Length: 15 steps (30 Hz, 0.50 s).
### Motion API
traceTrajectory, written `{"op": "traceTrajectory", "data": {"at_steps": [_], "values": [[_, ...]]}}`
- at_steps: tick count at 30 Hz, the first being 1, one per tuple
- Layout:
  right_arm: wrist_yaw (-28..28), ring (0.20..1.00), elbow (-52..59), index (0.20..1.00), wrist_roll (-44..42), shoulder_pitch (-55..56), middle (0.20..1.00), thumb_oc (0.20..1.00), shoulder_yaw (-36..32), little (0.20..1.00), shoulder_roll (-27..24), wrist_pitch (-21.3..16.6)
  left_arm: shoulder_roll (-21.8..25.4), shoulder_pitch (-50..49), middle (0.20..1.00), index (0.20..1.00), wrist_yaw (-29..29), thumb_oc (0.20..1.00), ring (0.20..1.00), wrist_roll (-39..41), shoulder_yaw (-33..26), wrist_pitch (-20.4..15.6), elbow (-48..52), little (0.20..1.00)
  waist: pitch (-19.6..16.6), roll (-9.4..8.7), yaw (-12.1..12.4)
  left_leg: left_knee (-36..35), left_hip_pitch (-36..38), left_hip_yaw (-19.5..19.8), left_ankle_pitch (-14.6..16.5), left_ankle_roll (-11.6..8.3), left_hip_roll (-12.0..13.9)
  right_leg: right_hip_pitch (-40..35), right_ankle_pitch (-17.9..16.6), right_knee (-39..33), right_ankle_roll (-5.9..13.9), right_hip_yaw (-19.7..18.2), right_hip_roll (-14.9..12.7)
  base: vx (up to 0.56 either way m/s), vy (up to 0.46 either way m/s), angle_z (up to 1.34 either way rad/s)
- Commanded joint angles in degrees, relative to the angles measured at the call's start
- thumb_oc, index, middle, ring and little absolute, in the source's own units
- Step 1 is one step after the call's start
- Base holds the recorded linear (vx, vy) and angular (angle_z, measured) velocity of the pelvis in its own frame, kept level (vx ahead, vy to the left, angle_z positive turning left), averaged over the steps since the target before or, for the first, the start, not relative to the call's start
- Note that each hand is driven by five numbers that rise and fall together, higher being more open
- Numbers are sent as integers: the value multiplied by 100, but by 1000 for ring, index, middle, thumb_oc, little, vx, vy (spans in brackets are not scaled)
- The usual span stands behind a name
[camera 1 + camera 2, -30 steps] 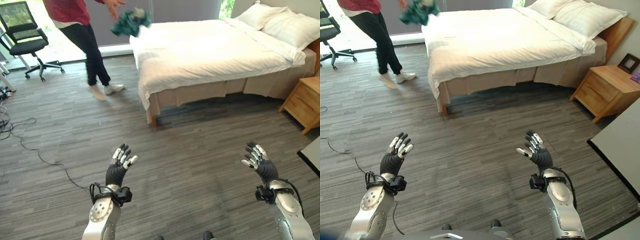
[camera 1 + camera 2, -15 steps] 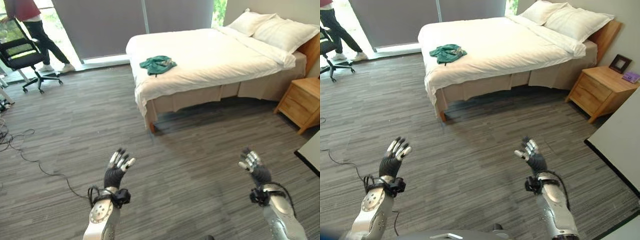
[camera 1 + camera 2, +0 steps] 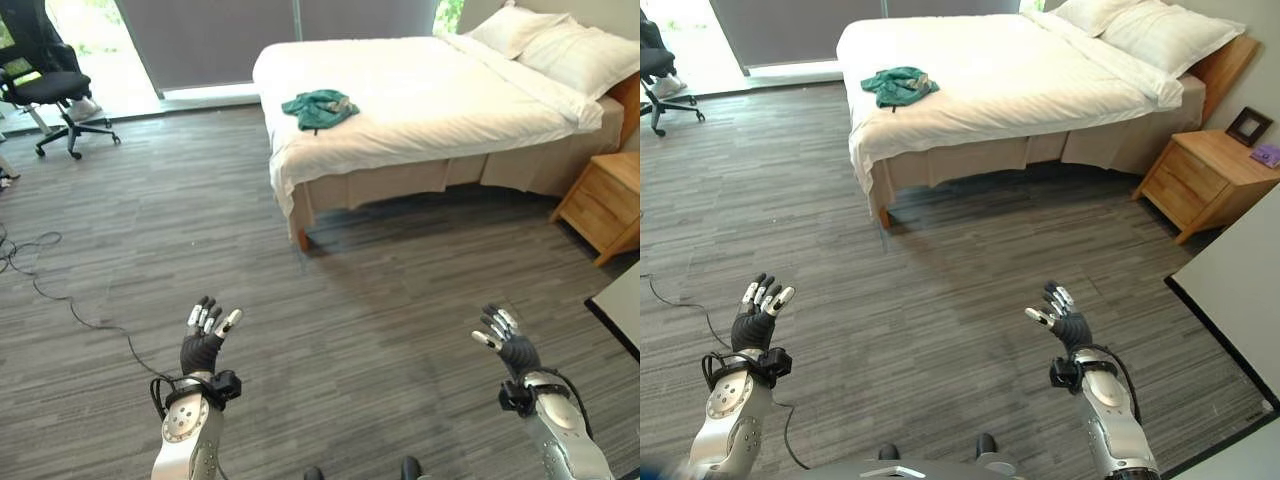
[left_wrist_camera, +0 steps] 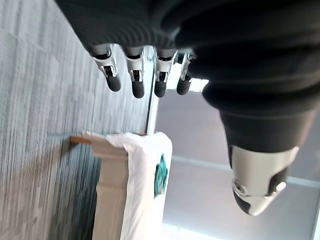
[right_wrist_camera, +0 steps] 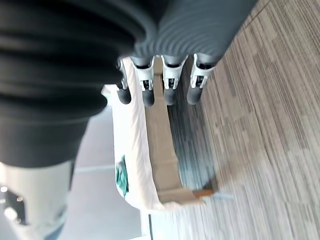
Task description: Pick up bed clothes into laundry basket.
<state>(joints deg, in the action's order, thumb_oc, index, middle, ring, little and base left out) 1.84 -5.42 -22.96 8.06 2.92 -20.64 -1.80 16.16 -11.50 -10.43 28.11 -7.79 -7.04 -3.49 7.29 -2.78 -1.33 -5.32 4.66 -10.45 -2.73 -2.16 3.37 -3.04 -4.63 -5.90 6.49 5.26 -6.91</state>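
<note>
Garment: a crumpled teal-green cloth garment (image 3: 320, 107) lies on top of the bed, near the foot-end corner on the robot's left side, touched by neither hand. It also shows as a small green patch in the left wrist view (image 4: 161, 174) and the right wrist view (image 5: 121, 181).
Bed: a wide bed with a white striped cover (image 3: 430, 100) over a beige base, standing across the far half of the room; the cover hangs over the foot edge.
Pillows: two white pillows (image 3: 560, 50) lie at the head end, to the right.
Nightstand: a light wooden bedside cabinet (image 3: 1200, 180) stands just beside the head end; a small dark picture frame (image 3: 1244, 126) stands on top of it.
Floor: grey wood-grain plank floor (image 3: 380, 290) lies between the robot and the bed.
Left robot hand: the left robot hand (image 3: 204, 337) is raised above the floor, well apart from the bed, fingers straight and spread, holding nothing.
Right robot hand: the right robot hand (image 3: 503, 338) is raised the same way on the other side, fingers extended and empty.
Chair: a black wheeled office chair (image 3: 48, 88) stands at far left by the window.
</note>
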Motion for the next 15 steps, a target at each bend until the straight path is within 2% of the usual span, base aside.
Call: {"op": "traceTrajectory", "data": {"at_steps": [1,3,4,5,6,7,8,9,10,11,12,13,14,15], "values": [[-39,1000,119,1000,152,-717,1000,1000,-52,1000,-109,-312,315,288,1000,1000,-286,1000,1000,169,-437,-526,230,1000,127,-108,156,485,-169,827,591,122,-24,225,360,682,305,184,-425,27,177,3],[-101,1000,125,1000,158,-688,1000,1000,-189,1000,-81,-320,450,377,1000,1000,-366,1000,1000,46,-499,-509,216,1000,170,-68,206,509,-168,1018,624,242,-197,313,331,1225,386,147,-629,73,278,8],[-125,1000,151,1000,172,-620,1000,1000,-247,1000,-21,-318,538,426,1000,1000,-381,1000,1000,-79,-465,-472,139,1000,275,-56,157,528,-55,1197,672,370,-350,571,-101,2178,371,-1,-837,69,252,23],[-125,1000,153,1000,173,-625,1000,1000,-250,1000,-18,-316,540,434,1000,1000,-381,1000,1000,-79,-465,-472,138,1000,258,-68,163,527,-93,1189,640,377,-365,616,-128,2179,375,-16,-849,125,380,43],[-131,1000,277,1000,240,-534,1000,1000,-241,1000,55,-325,571,512,1000,1000,-380,1000,1000,-147,-393,-423,29,1000,386,63,60,524,37,1395,637,527,-501,983,-757,3130,231,-324,-920,76,351,71],[-127,1000,343,1000,233,-532,1000,1000,-218,1000,108,-328,575,507,1000,1000,-367,1000,1000,-114,-351,-403,27,1000,492,160,-6,512,105,1465,646,617,-520,1285,-1000,3612,161,-502,-915,116,434,88],[-124,1000,341,1000,232,-520,1000,1000,-191,1000,136,-341,571,506,1000,1000,-326,1000,1000,-83,-298,-372,1,1000,555,227,-30,500,147,1459,666,656,-524,1541,-874,4023,95,-640,-850,81,259,85],[-126,1000,321,1000,260,-480,1000,1000,-165,1000,153,-330,561,490,1000,1000,-288,1000,1000,-102,-236,-333,-8,1000,606,273,-89,531,157,1509,696,688,-522,1680,-740,4177,84,-727,-674,76,136,51],[-127,1000,321,1000,262,-478,1000,1000,-164,1000,150,-330,557,490,1000,1000,-286,1000,1000,-103,-235,-333,-9,1000,601,268,-81,539,153,1500,714,683,-524,1706,-711,4220,79,-741,-673,219,133,21],[-85,1000,272,1000,242,-392,1000,1000,-137,1000,167,-271,471,570,1000,1000,-191,1000,1000,-46,-126,-303,-2,1000,596,282,-200,493,266,1523,812,704,-570,2057,-185,4008,55,-695,-317,299,98,10],[-65,1000,221,1000,191,-369,1000,1000,-138,1000,160,-257,438,637,1000,1000,-147,1000,1000,-24,-84,-338,77,1000,596,265,-273,448,382,1522,899,685,-615,2241,23,3615,69,-549,-148,426,106,-4],[-58,1000,193,1000,128,-330,1000,1000,-160,1000,135,-260,413,665,1000,1000,-101,1000,1000,1,-56,-349,117,1000,579,255,-344,386,529,1555,999,654,-636,2303,111,3213,85,-422,-15,485,15,-17],[-39,1000,164,1000,93,-297,1000,1000,-171,1000,105,-286,397,730,1000,1000,-81,1000,1000,6,9,-370,167,1000,567,246,-463,311,819,1652,1162,633,-667,2397,92,2469,134,-196,234,354,-4,-2],[-38,1000,162,1000,92,-298,1000,1000,-172,1000,104,-288,396,732,1000,1000,-81,1000,1000,6,10,-371,166,1000,571,262,-478,305,819,1666,1148,628,-647,2353,39,2385,130,-168,245,567,-15,14]]}}
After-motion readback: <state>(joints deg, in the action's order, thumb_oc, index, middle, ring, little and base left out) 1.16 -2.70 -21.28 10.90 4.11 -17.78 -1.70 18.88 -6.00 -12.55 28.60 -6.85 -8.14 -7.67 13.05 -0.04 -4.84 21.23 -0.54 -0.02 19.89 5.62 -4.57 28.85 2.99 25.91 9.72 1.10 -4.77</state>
